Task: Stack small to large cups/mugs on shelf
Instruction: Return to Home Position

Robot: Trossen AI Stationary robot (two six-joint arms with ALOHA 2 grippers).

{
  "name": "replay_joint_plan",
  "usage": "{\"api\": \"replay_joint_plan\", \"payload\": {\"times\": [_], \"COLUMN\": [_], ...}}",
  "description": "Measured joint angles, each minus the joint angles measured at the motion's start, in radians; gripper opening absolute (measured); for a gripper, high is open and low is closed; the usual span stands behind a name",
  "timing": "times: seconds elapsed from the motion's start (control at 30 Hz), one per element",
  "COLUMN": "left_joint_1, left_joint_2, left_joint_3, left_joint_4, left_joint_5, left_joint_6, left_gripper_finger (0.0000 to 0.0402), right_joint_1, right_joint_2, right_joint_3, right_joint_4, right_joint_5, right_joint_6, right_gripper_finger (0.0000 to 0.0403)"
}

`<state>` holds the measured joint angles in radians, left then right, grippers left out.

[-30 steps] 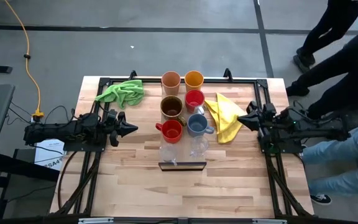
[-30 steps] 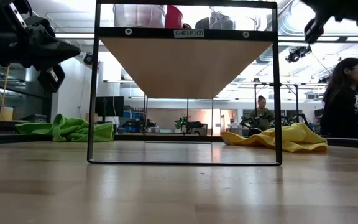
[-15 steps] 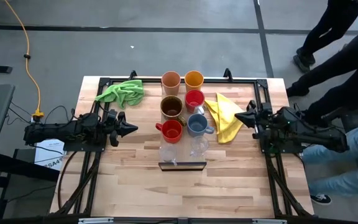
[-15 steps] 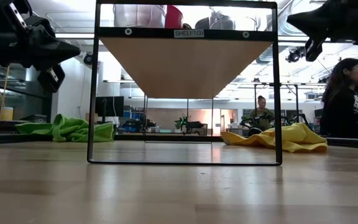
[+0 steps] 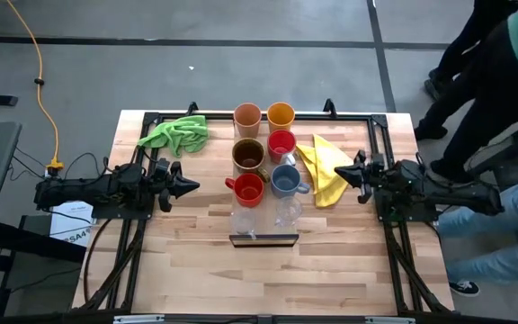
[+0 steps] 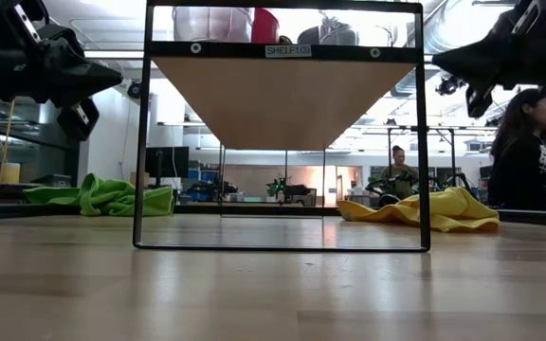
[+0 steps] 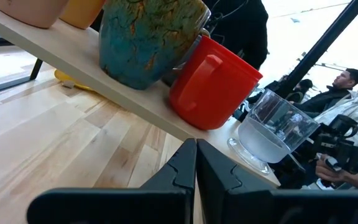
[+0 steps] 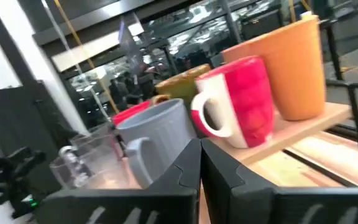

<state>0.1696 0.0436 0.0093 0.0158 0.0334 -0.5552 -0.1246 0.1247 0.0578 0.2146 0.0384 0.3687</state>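
Observation:
Several cups and mugs stand by their bases in two rows on the raised shelf [image 5: 263, 240] at the table's middle: peach tumbler [image 5: 247, 115], orange tumbler [image 5: 281, 114], brown mug [image 5: 249, 155], red mug [image 5: 281, 144], a second red mug [image 5: 246, 189], grey-blue mug [image 5: 285, 181] and two clear glasses [image 5: 243, 220]. My left gripper [image 5: 194, 187] is shut, level, left of the shelf. My right gripper [image 5: 338, 173] is shut, right of the shelf, over the yellow cloth. Both hold nothing. The right wrist view faces the grey-blue mug [image 8: 157, 140] past the shut fingers.
A green cloth [image 5: 176, 133] lies at the far left and a yellow cloth [image 5: 325, 169] right of the shelf. Black frame rails run along the table's sides. People stand and sit beyond the table's right edge [image 5: 502, 81]. Bare tabletop lies in front of the shelf.
My right gripper has come down and tipped closer to level, its tip edging toward the cups; it stays shut. The cups have not moved.

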Motion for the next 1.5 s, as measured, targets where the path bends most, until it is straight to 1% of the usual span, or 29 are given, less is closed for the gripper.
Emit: {"api": "replay_joint_plan", "payload": {"times": [0.17,0.37,0.67,0.8,0.97,1.13,1.5], "left_joint_1": [0.0,0.0,0.0,0.0,0.0,0.0,0.0], "left_joint_2": [0.0,0.0,0.0,0.0,0.0,0.0,0.0], "left_joint_3": [0.0,0.0,0.0,0.0,0.0,0.0,0.0], "left_joint_4": [0.0,0.0,0.0,0.0,0.0,0.0,0.0], "left_joint_5": [0.0,0.0,0.0,0.0,0.0,0.0,0.0], "left_joint_6": [0.0,0.0,0.0,0.0,0.0,0.0,0.0], "left_gripper_finger": [0.0001,0.0001,0.0001,0.0001,0.0001,0.0001,0.0001], "right_joint_1": [0.0,0.0,0.001,0.001,0.001,0.001,0.001], "right_joint_2": [-0.039,-0.122,-0.122,-0.119,-0.119,-0.119,-0.118], "right_joint_3": [-0.009,-0.009,-0.009,-0.008,-0.008,-0.008,-0.008], "right_joint_4": [-0.023,-0.193,-0.293,-0.298,-0.299,-0.299,-0.3], "right_joint_5": [0.015,0.027,0.054,0.064,0.062,0.062,0.059], "right_joint_6": [-0.051,-0.059,-0.065,-0.097,-0.07,-0.09,-0.055], "right_gripper_finger": [0.0,0.0,0.0,0.0,0.0,0.0,0.0]}}
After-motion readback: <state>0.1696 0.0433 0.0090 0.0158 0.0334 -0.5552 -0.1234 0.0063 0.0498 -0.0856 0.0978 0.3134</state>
